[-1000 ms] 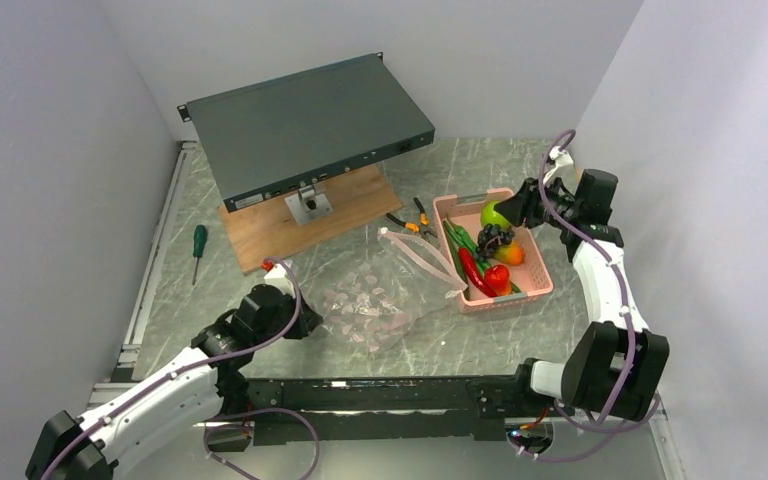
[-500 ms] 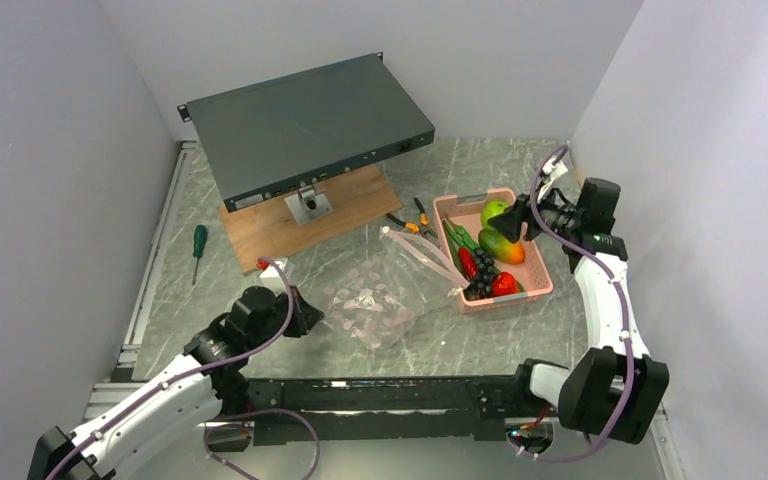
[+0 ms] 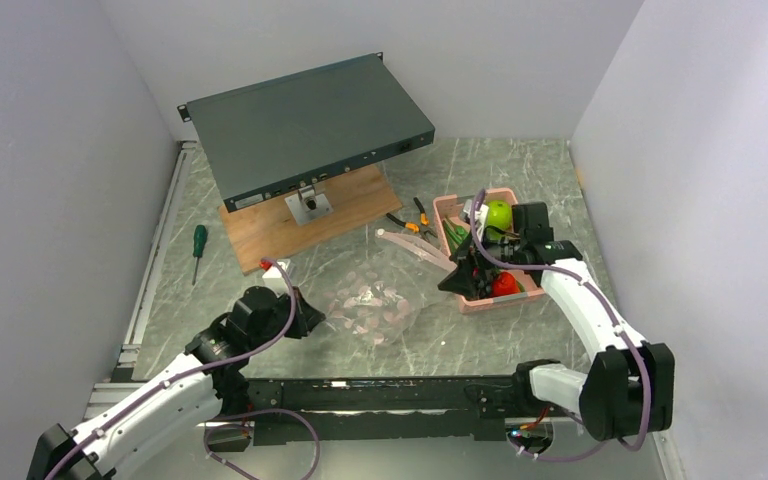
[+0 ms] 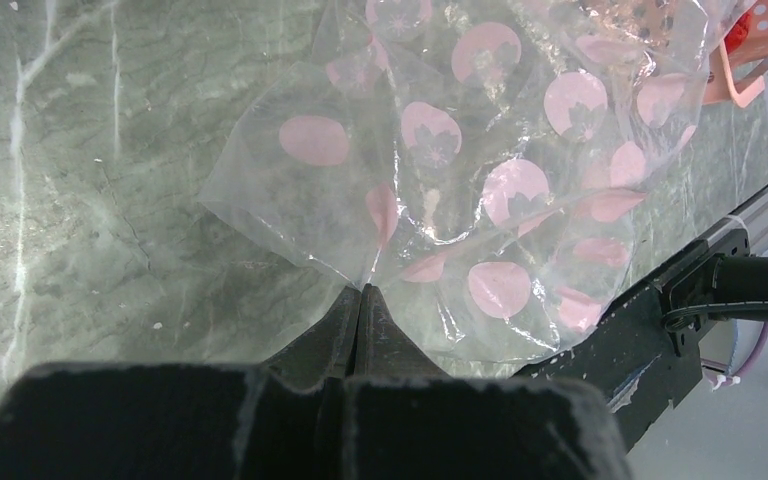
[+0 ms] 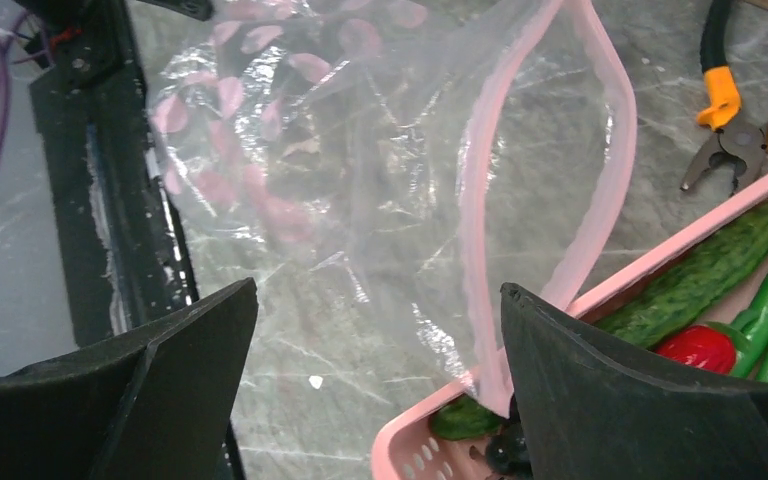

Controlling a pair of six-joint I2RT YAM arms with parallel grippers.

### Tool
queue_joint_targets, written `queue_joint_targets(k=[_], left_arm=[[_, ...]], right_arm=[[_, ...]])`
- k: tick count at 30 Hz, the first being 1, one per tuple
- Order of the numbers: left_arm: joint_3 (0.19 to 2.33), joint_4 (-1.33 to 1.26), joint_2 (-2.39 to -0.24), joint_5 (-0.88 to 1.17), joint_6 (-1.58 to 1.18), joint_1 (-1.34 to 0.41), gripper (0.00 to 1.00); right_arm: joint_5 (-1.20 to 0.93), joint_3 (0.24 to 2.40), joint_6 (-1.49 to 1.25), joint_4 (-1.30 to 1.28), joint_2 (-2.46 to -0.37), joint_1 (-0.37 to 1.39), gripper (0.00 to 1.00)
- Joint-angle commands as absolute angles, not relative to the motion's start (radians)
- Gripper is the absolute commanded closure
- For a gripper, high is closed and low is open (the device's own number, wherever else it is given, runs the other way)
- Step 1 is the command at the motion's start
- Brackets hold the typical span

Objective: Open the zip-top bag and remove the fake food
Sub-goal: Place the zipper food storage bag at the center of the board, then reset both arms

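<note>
While right arm [image 3: 580, 295] overlaps the pink basket [image 5: 660, 245], fake food [image 3: 498, 214] inside is part-hidden.
Left tool [image 4: 360, 300] clenched on zip-top bag [image 3: 375, 300] corner on bench [image 3: 520, 160]; right tool [image 5: 380, 325] spread wide, empty, at bag mouth.

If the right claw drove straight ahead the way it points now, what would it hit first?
Most likely the zip-top bag: the open right claw points at its gaping pink-rimmed mouth, just beside the pink basket. Depth is unclear, so the table beneath may come soon after.
</note>
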State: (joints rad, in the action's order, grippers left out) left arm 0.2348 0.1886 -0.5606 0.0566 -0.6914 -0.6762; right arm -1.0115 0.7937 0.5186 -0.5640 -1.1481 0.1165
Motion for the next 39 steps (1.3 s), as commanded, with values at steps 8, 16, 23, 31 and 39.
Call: queue_joint_targets(k=[8, 16, 23, 31, 39], left_arm=[[0.326, 0.434, -0.424, -0.247, -0.769, -0.672, 1.0], [0.431, 0.501, -0.436, -0.384, -0.758, -0.669, 0.91], [0.51, 0.602, -0.426, -0.312, -0.707, -0.669, 0.17], [0.625, 0.721, -0.246, -0.153, -0.601, -0.668, 0.0], [0.756, 0.705, -0.187, -0.083, -0.382, -0.668, 0.0]], right_arm=[[-0.926, 0.834, 0.5, -0.489, -1.144, 0.139, 0.06], [-0.971, 0.822, 0.471, -0.485, -1.089, 0.042, 0.05], [-0.942, 0.806, 0.405, -0.433, -1.02, -0.058, 0.05], [-0.831, 0.79, 0.216, -0.321, -0.891, -0.207, 0.0], [-0.614, 0.748, 0.111, -0.309, -0.728, -0.264, 0.0]])
